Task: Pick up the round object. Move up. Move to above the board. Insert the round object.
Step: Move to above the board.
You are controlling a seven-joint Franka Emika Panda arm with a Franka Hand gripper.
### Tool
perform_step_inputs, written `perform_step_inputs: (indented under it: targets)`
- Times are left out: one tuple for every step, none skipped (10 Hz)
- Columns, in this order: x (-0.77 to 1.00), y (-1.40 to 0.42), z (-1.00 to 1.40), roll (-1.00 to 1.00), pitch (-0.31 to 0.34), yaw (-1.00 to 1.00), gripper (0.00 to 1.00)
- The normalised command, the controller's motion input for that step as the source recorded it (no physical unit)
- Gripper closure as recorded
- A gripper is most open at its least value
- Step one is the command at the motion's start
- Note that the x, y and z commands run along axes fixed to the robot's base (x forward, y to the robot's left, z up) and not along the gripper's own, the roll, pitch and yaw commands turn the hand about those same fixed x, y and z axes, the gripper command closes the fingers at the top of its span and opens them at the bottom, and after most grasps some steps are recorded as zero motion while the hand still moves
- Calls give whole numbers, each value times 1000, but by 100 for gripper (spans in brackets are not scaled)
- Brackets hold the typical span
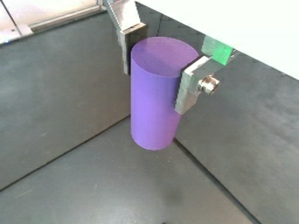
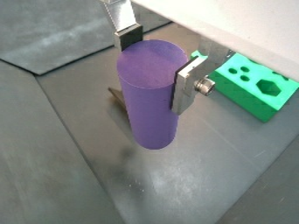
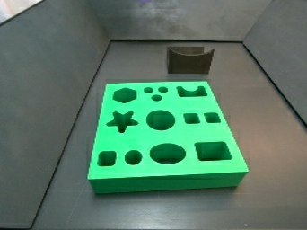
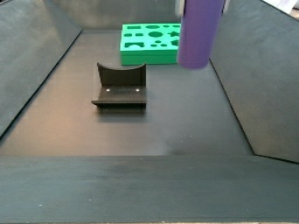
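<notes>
Purple, the round object (image 2: pixel 152 92) hangs clear of the floor, clamped by the gripper (image 2: pixel 158 57) with the board (image 2: pixel 254 83) off to one side; any tilt could jam insertion.

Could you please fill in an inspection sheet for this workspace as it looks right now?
Surface: dark grey floor, bare around the items.
Job's things: purple round object lifted off the floor; green board lying flat, its holes unfilled.
Clutter: dark grey notched block on the floor, apart from the board.
End effector: end effector shut on the round object's upper part, not yet above the board.
Cables: nothing seen.
Surroundings: dark grey walls around the floor.
</notes>
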Motion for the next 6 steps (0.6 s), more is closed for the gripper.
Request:
perform_step_inputs:
  targets:
    - [54, -30, 906, 73, 94, 21, 100]
    - [33, -24, 756, 76, 93, 21, 100]
    - [18, -21, 555, 75, 88, 22, 100]
    - [12, -17, 407, 68, 83, 23, 100]
    - [10, -14, 252, 61, 85, 22, 100]
    - [37, -1000, 64, 71, 193, -685, 100]
